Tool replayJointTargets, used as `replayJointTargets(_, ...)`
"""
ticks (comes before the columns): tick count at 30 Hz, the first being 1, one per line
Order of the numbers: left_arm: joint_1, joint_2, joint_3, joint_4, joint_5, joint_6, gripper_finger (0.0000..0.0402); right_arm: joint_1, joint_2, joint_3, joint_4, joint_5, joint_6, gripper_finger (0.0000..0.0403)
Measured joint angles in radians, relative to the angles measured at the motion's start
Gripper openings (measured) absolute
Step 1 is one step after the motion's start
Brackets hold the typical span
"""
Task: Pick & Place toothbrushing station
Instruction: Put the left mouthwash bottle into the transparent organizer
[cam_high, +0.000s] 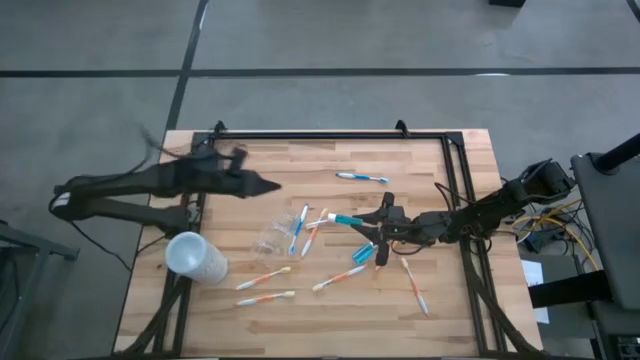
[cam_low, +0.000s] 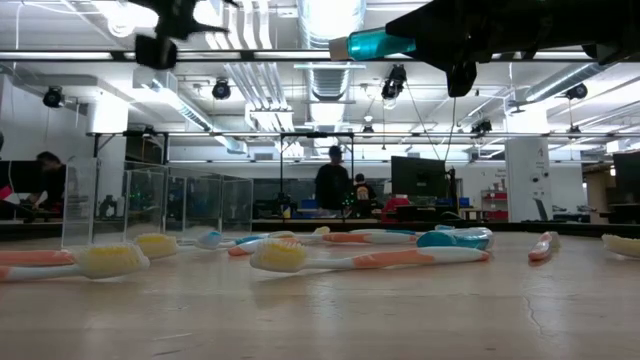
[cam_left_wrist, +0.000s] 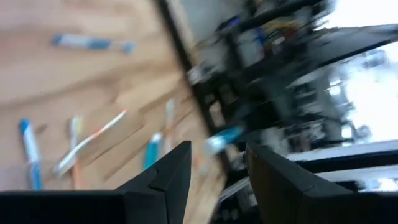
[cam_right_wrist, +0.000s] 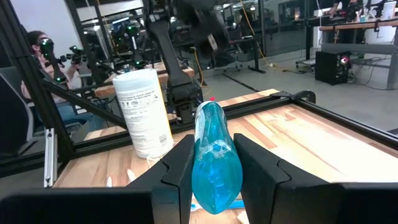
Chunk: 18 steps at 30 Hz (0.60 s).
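My right gripper (cam_high: 378, 228) hovers over the table's middle, shut on a blue toothpaste tube (cam_high: 345, 220) whose white cap points toward the table's left. My left gripper (cam_high: 272, 186) is raised over the left half of the table, open, with nothing between its fingers (cam_left_wrist: 177, 174). A clear holder with several compartments sits on the wood near the middle, with two toothbrushes (cam_high: 302, 232) right beside it. Several more white-orange and white-blue toothbrushes (cam_high: 264, 279) lie flat around the table, one of them (cam_high: 362, 178) toward the far side. My right gripper pinches the tube's wide tail end (cam_right_wrist: 214, 171) between its two fingers. The fingers come level from the table's right and lie along the tube. The tube sticks out ahead of the fingertips, roughly level and lifted well clear of the table (cam_low: 378, 43).
A large white canister stands at the near left. A black frame (cam_high: 330, 135) runs along the table's far edge and down both sides. Bare wood lies at the far left and the near right. People show in the room beyond the table.
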Motion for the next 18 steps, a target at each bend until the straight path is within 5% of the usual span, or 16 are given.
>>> replayJointTargets(9, 0.0, 0.115, -0.026, 0.106, 0.068, -0.002, 0.0159, 0.0, 0.0, 0.0, 0.029, -0.003, 0.0, 0.0093)
replayJointTargets(18, 0.0, 0.172, -0.172, 0.51, 0.136, -0.041, 0.0159, 0.0, 0.0, 0.018, 0.03, -0.003, -0.003, 0.0093)
